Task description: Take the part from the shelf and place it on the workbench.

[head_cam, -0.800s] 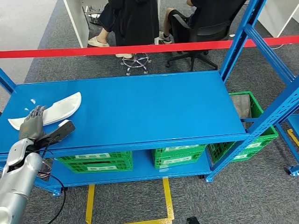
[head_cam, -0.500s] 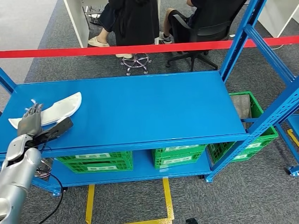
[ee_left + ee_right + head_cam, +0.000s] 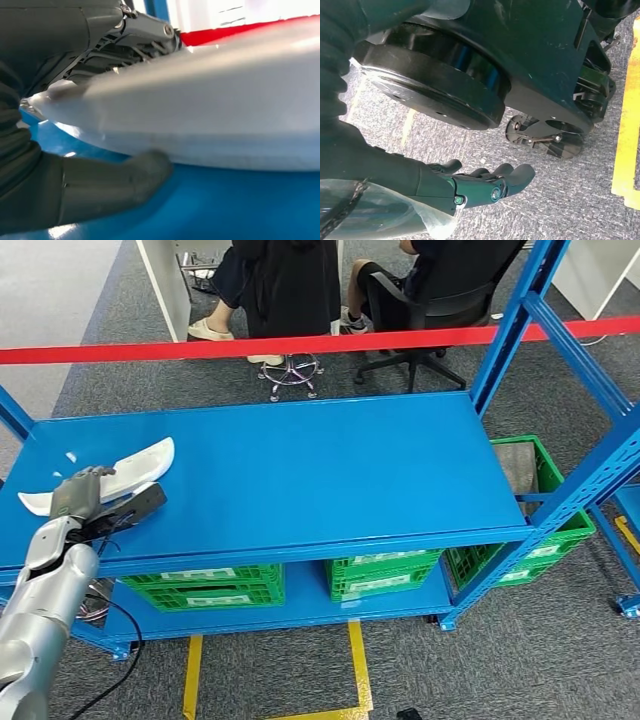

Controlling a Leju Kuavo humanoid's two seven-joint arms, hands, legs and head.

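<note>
You see the part [image 3: 113, 474] lying at the shelf's [image 3: 302, 470] left end, left hand [image 3: 75, 495] on it; crates [image 3: 204, 585] sit below.

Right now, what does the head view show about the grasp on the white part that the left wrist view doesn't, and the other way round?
Head view alone: the white part lies at the left end of the blue shelf top, one tip extending past the left hand, with green crates on the level below. Left wrist view alone: the thick thumb sits beneath the part's edge and dark fingers reach over its top, so the hand brackets it; firm contact cannot be confirmed. Both share: the left hand at the white part, over the blue surface.
</note>
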